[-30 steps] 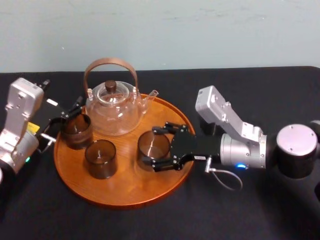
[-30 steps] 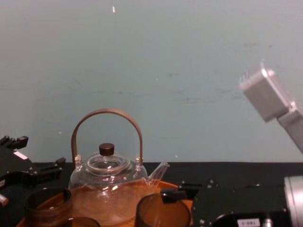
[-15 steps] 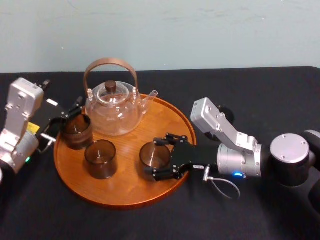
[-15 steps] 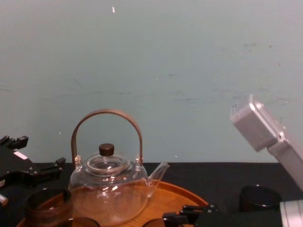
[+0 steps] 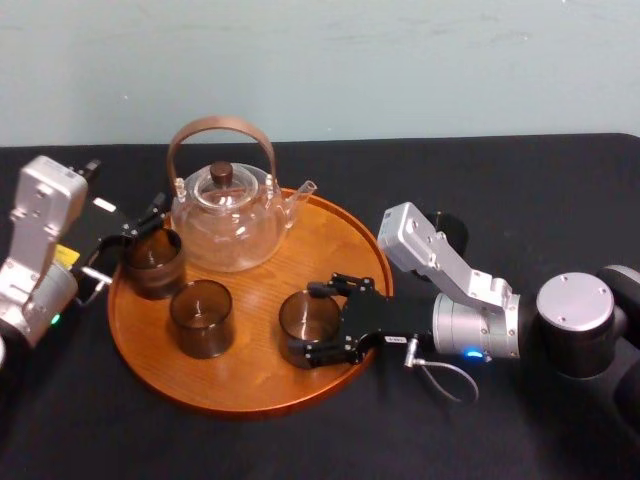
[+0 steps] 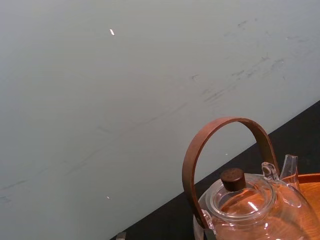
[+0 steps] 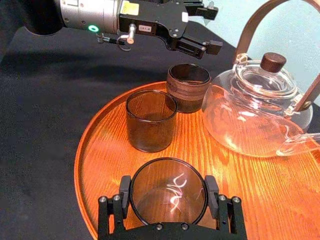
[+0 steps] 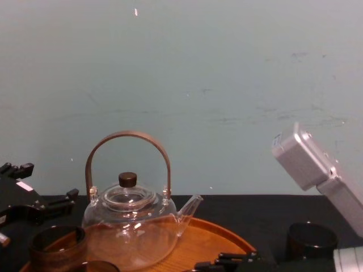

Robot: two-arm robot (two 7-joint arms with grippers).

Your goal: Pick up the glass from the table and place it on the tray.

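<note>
Now my right gripper (image 5: 306, 320), reaching in from the right of the head view, has come down. A second ago it held the glass (image 7: 168, 197) higher, and the chest view caught its rim at the bottom edge; that rim has since sunk out of that frame. The glass is at the lower middle of the head view, over the lower right part of the tray (image 5: 250, 385), with my fingers (image 7: 125, 189) clamped on either side of it. I judge it is resting on the wood or just above it, so letting go comes next. A teapot (image 5: 225, 215), a second glass (image 5: 200, 318) and a third glass (image 5: 152, 262) share the tray. My left gripper (image 5: 130, 232), fingers apart, waits at the tray's left edge, over the black desk (image 5: 520, 200).
</note>
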